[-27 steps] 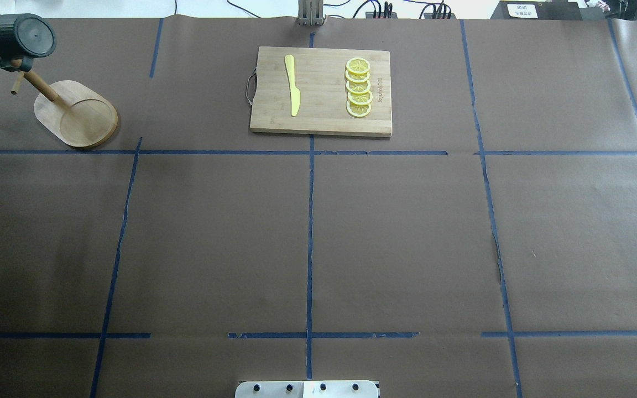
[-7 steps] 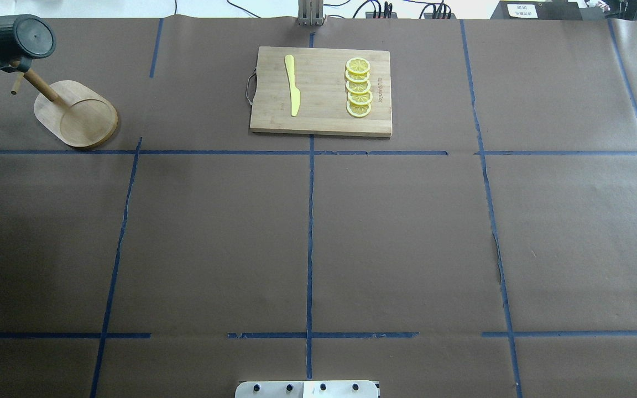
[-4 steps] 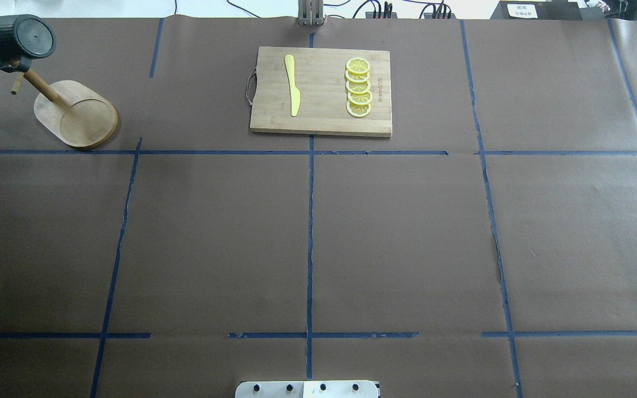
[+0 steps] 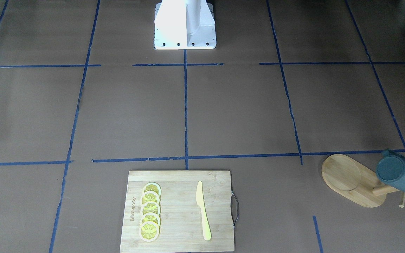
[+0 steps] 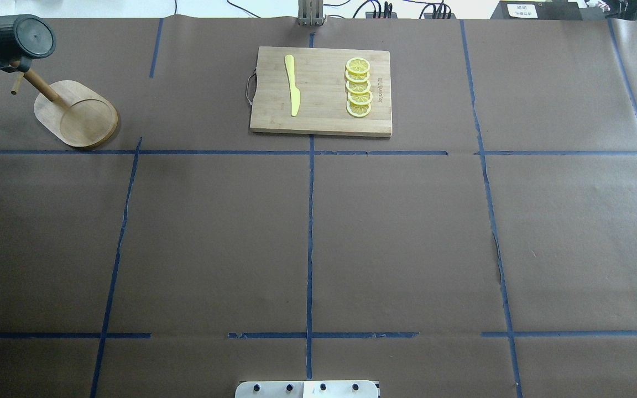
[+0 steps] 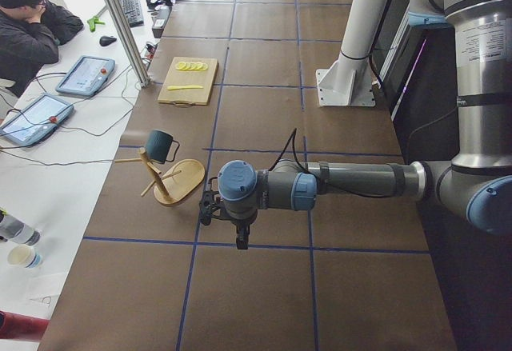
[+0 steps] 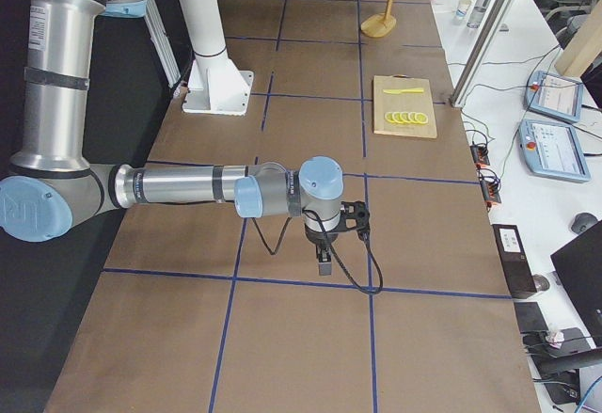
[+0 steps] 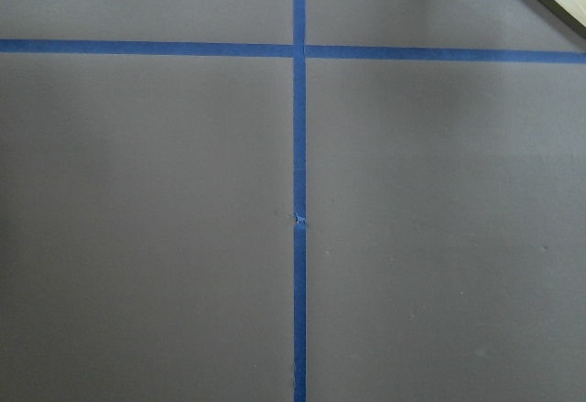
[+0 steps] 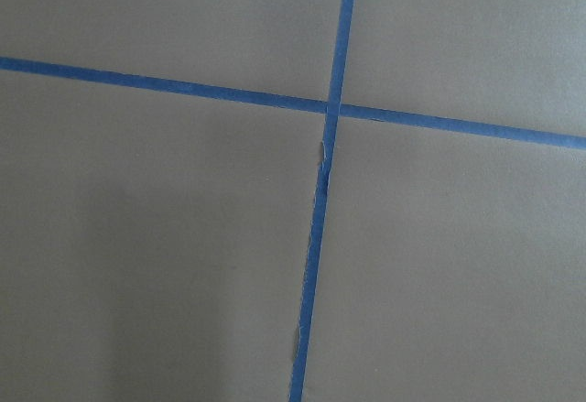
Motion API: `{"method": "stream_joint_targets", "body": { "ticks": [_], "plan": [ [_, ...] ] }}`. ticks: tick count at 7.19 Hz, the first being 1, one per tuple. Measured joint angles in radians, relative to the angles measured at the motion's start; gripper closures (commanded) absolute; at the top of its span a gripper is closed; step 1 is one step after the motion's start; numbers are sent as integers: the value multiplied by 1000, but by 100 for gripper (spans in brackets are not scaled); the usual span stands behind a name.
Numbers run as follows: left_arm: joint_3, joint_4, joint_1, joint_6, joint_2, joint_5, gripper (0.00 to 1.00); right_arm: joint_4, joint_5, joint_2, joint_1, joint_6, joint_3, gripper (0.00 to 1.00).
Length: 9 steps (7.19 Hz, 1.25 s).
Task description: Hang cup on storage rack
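The dark teal ribbed cup (image 5: pixel 17 36) hangs on a peg of the bamboo storage rack (image 5: pixel 76 114) at the table's far left corner, its bottom turned toward the overhead camera. It also shows in the front view (image 4: pixel 403 174), on the rack (image 4: pixel 346 177). No gripper touches it. My left gripper (image 6: pixel 239 240) hangs over the table a little way from the rack (image 6: pixel 181 183), seen only in the left side view. My right gripper (image 7: pixel 323 262) is far from the rack, seen only in the right side view. I cannot tell whether either is open or shut.
A bamboo cutting board (image 5: pixel 321 91) with a yellow knife (image 5: pixel 293 85) and a row of lemon slices (image 5: pixel 359 87) lies at the far middle. The robot base (image 4: pixel 185 24) stands at the near edge. Both wrist views show brown paper and blue tape lines, the left one also a bamboo edge in its upper right corner.
The faint shadow over the table's left side has faded. The cup and the rack have stayed where they were.
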Motion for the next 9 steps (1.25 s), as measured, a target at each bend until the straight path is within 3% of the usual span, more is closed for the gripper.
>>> {"method": "stream_joint_targets", "body": {
  "ticks": [4,7,9],
  "plan": [
    [-2,3,-4,-1,3,2,0,4,4,-20,0,-14,-3,0],
    [2,2,-3,0,3,111,0,4,61,-31,1,-19,-22,0],
    [10,0,-2,0,1,128,0,6,64,-30,1,-21,-24,0]
  ]
}}
